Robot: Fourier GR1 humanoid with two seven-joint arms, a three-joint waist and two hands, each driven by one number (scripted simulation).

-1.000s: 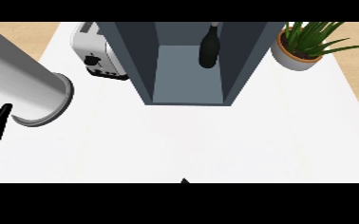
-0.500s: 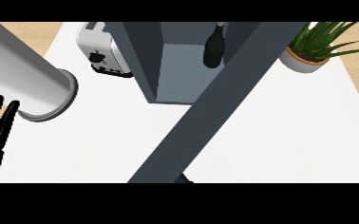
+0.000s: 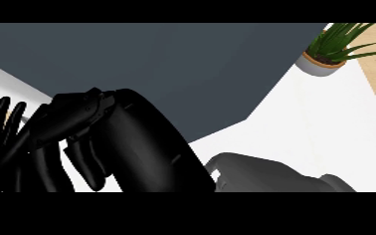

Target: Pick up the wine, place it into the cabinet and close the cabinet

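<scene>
1. My right hand (image 3: pixel 140 139) fills the lower left of the view, a large black shape close under my head. As I see it, it lies across the lower edge of the cabinet, but I cannot tell whether it touches it.
2. I cannot tell whether that hand is clenched or released, because it is too near and too dark to read.
3. My right forearm (image 3: pixel 279 175) comes in grey from the lower edge at the right and runs leftward to that hand, above the worktop.
4. My left hand (image 3: pixel 9 117) shows only at the left edge, just beside the right hand. Its thin black fingers are straight and released, pointing up and grasping nothing.
5. The cabinet (image 3: pixel 161 64) is a broad, dark grey-blue face across the upper part of the view, from the left edge almost to the right. Only this flat face shows. Its lower edge slants down to a corner near the middle, then climbs toward the upper right.
6. The wine is out of sight, so I cannot tell where it stands.
7. The worktop (image 3: pixel 323 124) shows white to the right of the cabinet and below its corner, down to my forearm.
8. A plant (image 3: pixel 339 37) with long green leaves sits in a pale pot (image 3: pixel 320 65) at the upper right. It is on the worktop just beside the cabinet's right edge and well apart from both hands.
9. A tan strip (image 3: pixel 369 79) runs along the right edge beyond the worktop.
</scene>
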